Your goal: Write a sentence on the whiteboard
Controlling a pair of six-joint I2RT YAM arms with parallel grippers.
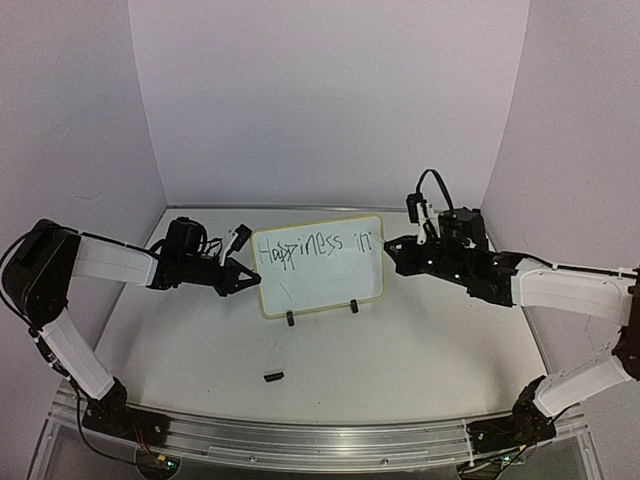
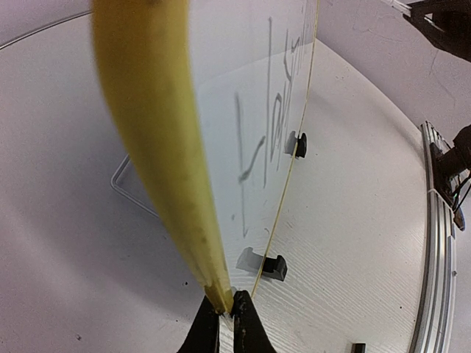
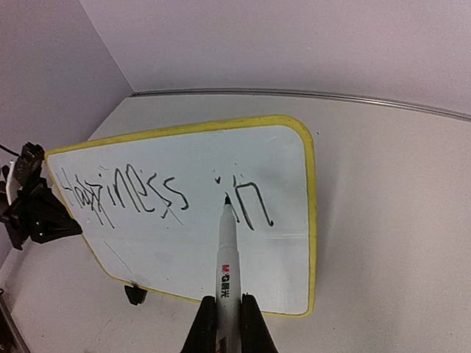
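Whiteboard (image 1: 318,285) stands upright near the middle of the worktop (image 1: 420,360) on two black clip feet (image 1: 290,319). Its written face is turned toward the arm bases, and a pale yellow rim runs all round it.

Sentence (image 1: 315,248): one line of thin black handwriting across the upper part of the board, reading "Happiness in".

Left jaws: clenched on the board's left edge. In the left wrist view the two tips pinch the yellow rim edge-on.

Right jaws: grasping a marker (image 3: 227,257) with a white barrel, a printed label and a black nib. The barrel runs straight out between the jaws toward the board. The right arm (image 1: 560,290) comes in from the board's right side.

Nib sits over the "i" of "in" in the right wrist view. It appears to touch the surface, though contact cannot be confirmed from this angle.

A small black item (image 1: 273,376) lies on the worktop in front of the board, well apart from it and too small to identify.
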